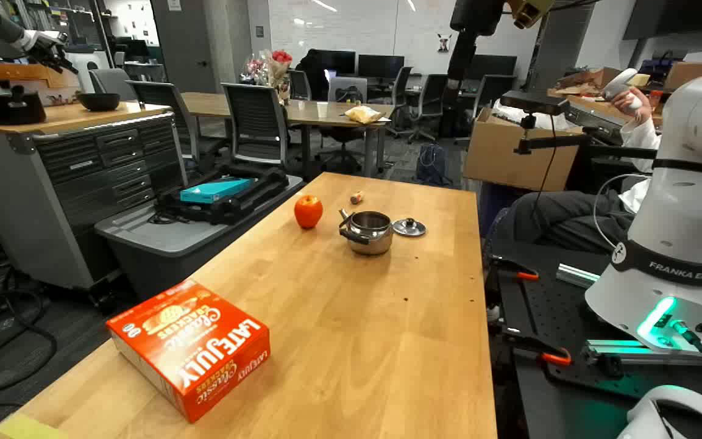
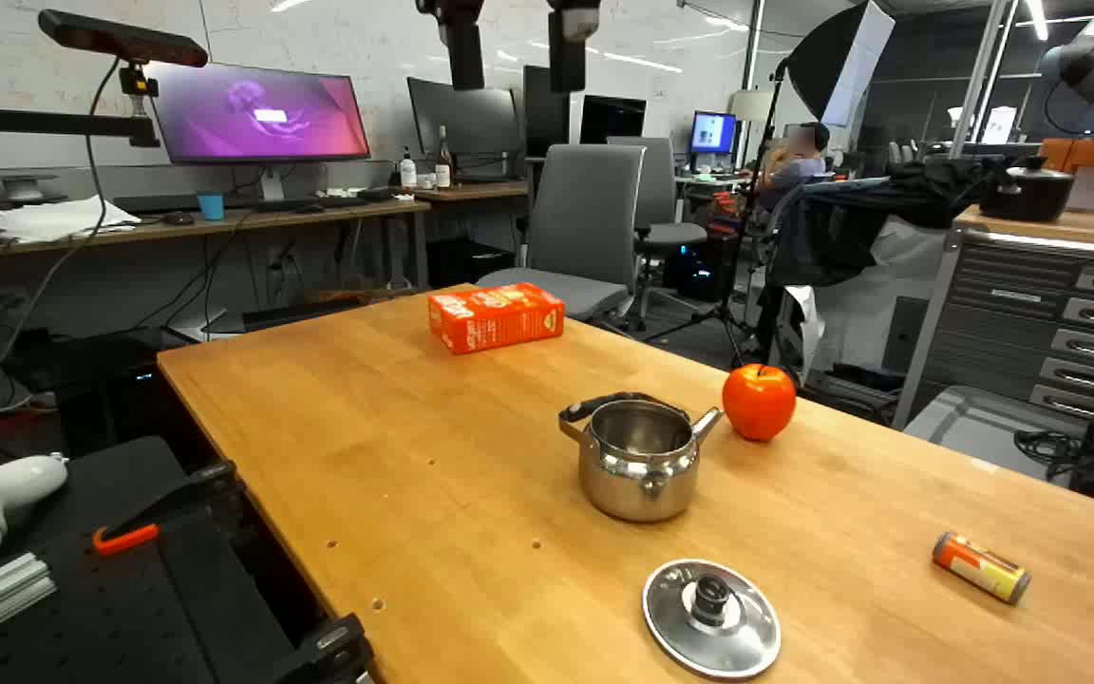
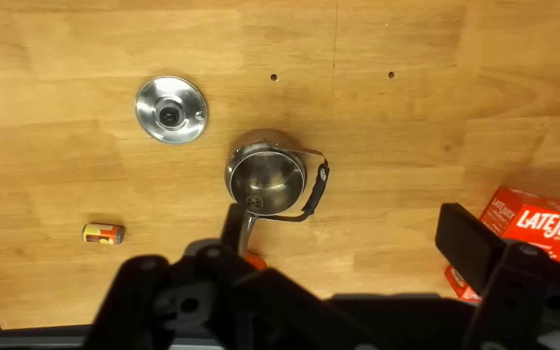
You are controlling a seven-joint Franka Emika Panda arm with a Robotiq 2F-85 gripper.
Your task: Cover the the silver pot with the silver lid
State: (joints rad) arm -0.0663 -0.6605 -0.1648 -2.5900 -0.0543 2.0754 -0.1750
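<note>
- Steel and uncovered, the pot (image 2: 639, 478) stands upright on the wooden surface (image 1: 381, 341), mouth facing up, just as it must to take a cover.
- Its handle (image 3: 317, 190) leans over on the side away from the lid (image 2: 711, 627), so the way in from above looks clear; standing up, it might foul the lid.
- The lid lies flat on the surface, just beside the pot but apart from it, with its knob (image 2: 713, 593) up. That seems the natural part to pinch.
- The apple (image 2: 760, 403) sits near the spout (image 2: 707, 424) and the can (image 2: 982, 569) lies on its side farther off; neither is between lid and pot.
- The arm (image 1: 686, 195) is mounted beside the surface, its middle links out of frame.
- In both exterior views the fingers (image 2: 464, 57) hang high above everything, pointing down.
- They are spread wide, with nothing between them.
- In the wrist view the lid lies off to one side of them, so I would expect a sideways shift, then a long descent.
- The knob looks small and smooth; an off-centre pinch could tip the lid.
</note>
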